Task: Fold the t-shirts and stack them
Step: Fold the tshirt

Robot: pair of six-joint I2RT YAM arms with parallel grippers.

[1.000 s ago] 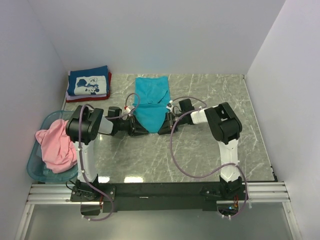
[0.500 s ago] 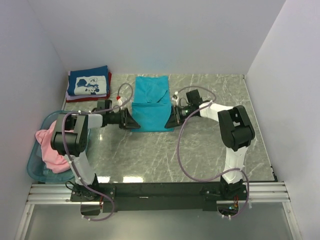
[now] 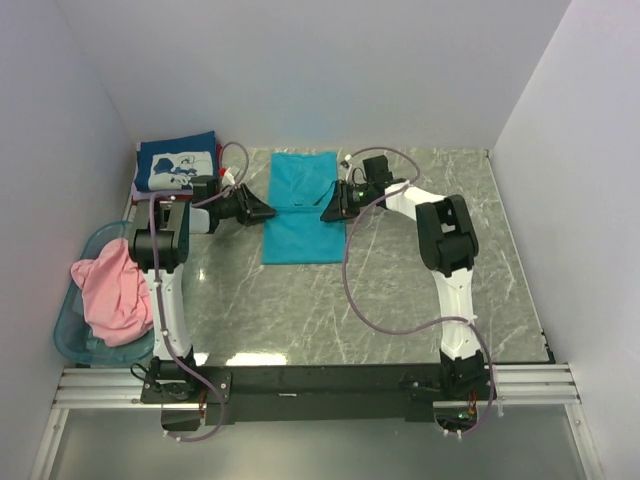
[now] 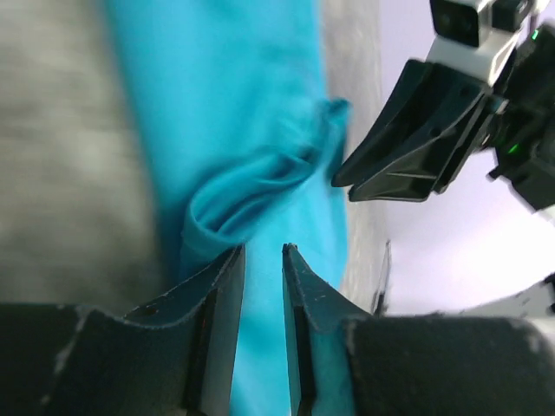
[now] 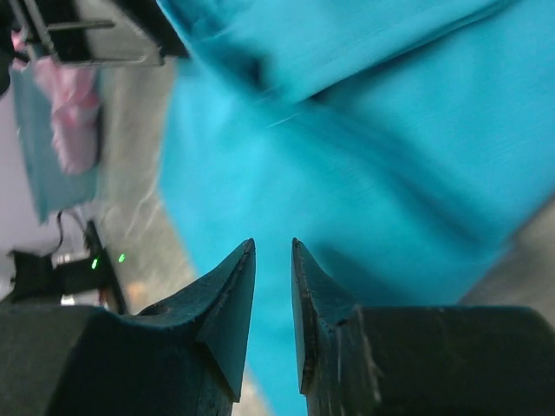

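The teal t-shirt (image 3: 300, 205) lies flat as a long strip at the middle back of the table, with a crease across its middle. My left gripper (image 3: 268, 212) is at its left edge and my right gripper (image 3: 325, 213) at its right edge, tips facing each other. In the left wrist view the left gripper (image 4: 263, 249) is slightly open and empty over teal cloth (image 4: 234, 104), a raised fold just ahead. The right gripper (image 5: 272, 243) is also slightly open and empty above the cloth (image 5: 390, 156). A folded navy shirt (image 3: 178, 168) lies on a red one (image 3: 218, 160) at back left. A pink shirt (image 3: 110, 290) fills the basket.
The light-blue plastic basket (image 3: 70, 335) stands at the left edge near the left arm. White walls close in at the back and both sides. Purple cables loop from both arms over the table. Bare marble-patterned tabletop (image 3: 400, 290) lies in front and to the right.
The teal shirt already lay spread on the table, with the two grippers at its front corners. Both grippers moved toward the back to the shirt's side edges and no longer hold it.
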